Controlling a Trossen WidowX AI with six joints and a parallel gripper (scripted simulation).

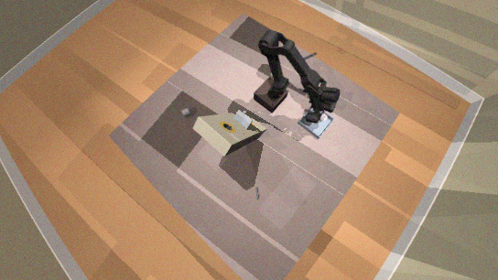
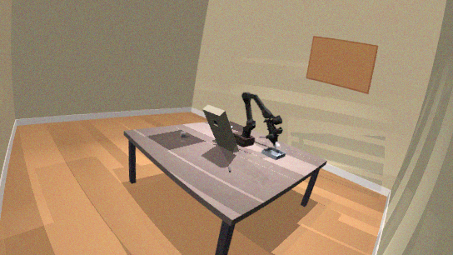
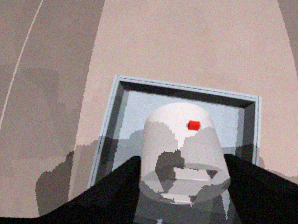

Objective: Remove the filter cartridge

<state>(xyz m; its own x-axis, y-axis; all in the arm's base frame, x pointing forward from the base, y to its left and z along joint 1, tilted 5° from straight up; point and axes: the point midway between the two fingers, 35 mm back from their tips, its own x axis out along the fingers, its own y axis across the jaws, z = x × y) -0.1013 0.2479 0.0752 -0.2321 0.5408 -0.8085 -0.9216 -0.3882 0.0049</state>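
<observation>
The white round cartridge point(image 1: 323, 117) point(image 2: 277, 145) point(image 3: 180, 132) has a red mark on its side and slots in its near end face. My gripper point(image 1: 319, 117) point(image 3: 181, 163) is shut on it, one black finger on each side. The cartridge is over the blue-grey tray point(image 1: 308, 130) point(image 3: 187, 87), within its walls in the wrist view. It looks slightly above the tray floor in the exterior view; contact cannot be told. The service panel point(image 1: 211, 134) point(image 2: 225, 134) stands tilted, with a dark round opening ringed in yellow.
A small whitish block point(image 1: 185, 112) point(image 2: 183, 134) lies on the table beyond the panel. A thin grey piece point(image 1: 257, 193) point(image 2: 229, 169) lies on the table on the panel's other side. A dark rod point(image 1: 310, 56) shows behind the arm. A pale plate point(image 1: 243, 119) stands at the panel's edge.
</observation>
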